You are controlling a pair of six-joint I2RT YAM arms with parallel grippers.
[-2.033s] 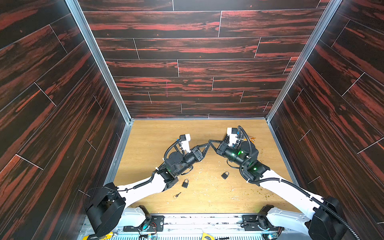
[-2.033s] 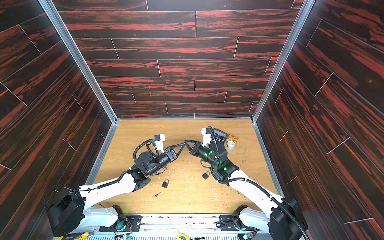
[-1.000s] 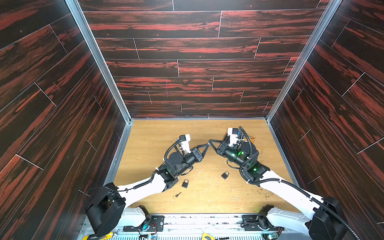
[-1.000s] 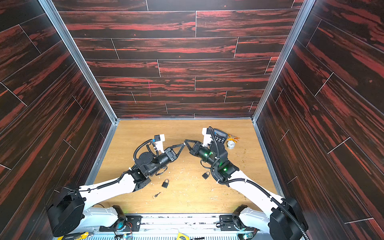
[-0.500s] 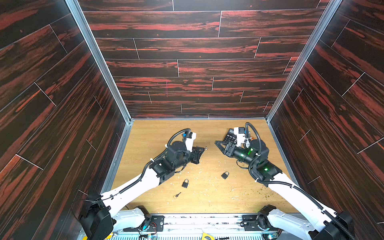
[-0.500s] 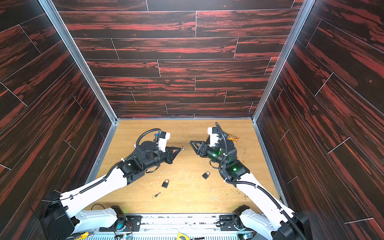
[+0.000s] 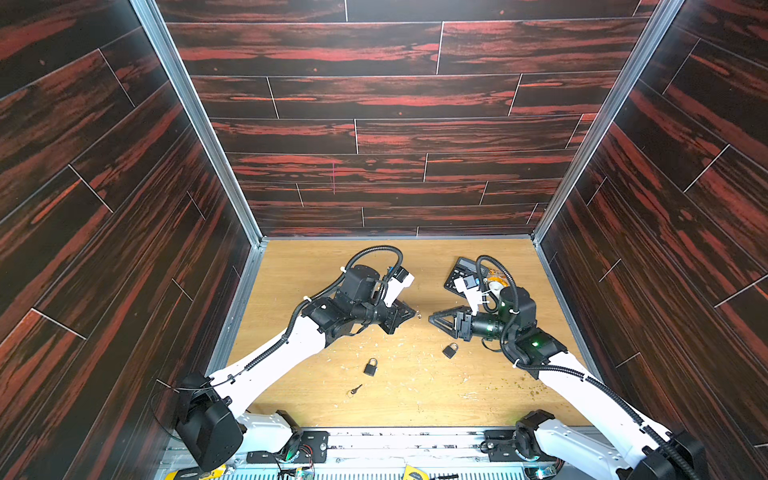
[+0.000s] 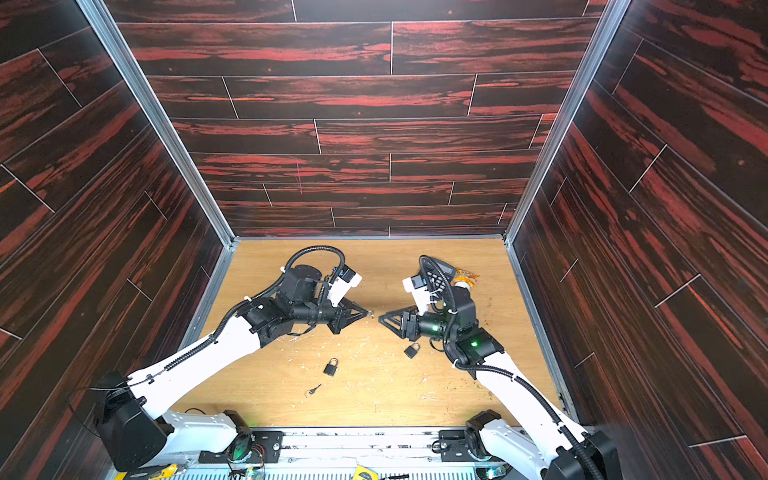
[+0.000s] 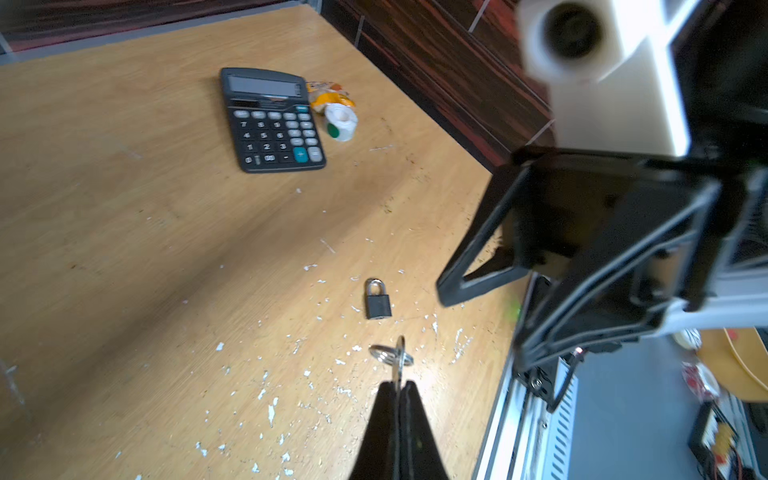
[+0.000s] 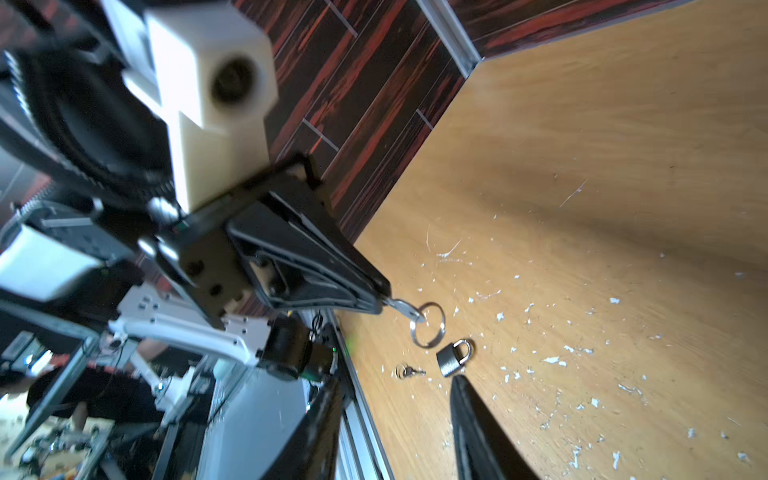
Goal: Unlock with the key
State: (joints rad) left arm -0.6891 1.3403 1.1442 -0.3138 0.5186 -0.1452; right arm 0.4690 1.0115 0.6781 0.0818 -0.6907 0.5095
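Observation:
My left gripper (image 9: 399,386) is shut on a small silver key (image 9: 398,358) with a split ring (image 10: 428,325), held above the table; in both top views it sits close to the middle from left to right (image 7: 413,313) (image 8: 365,312). My right gripper (image 10: 397,384) faces it across a short gap (image 7: 434,320) (image 8: 382,320), open and empty. Two small black padlocks lie closed on the table: one (image 7: 370,368) (image 8: 331,367) (image 10: 453,357) near the front centre, one (image 7: 450,350) (image 8: 412,350) (image 9: 377,300) under my right wrist. A second key (image 7: 354,390) (image 10: 409,371) lies loose beside the front padlock.
A black calculator (image 7: 461,272) (image 9: 272,118), a white tape roll (image 9: 340,121) and an orange wrapper (image 9: 328,93) lie at the back right. White flecks litter the wooden table (image 7: 311,266). Dark wood walls enclose three sides.
A second ago the two grippers' tips met at the middle. The right gripper has opened and drawn back to the right; the left has pulled back, now shut on the key.

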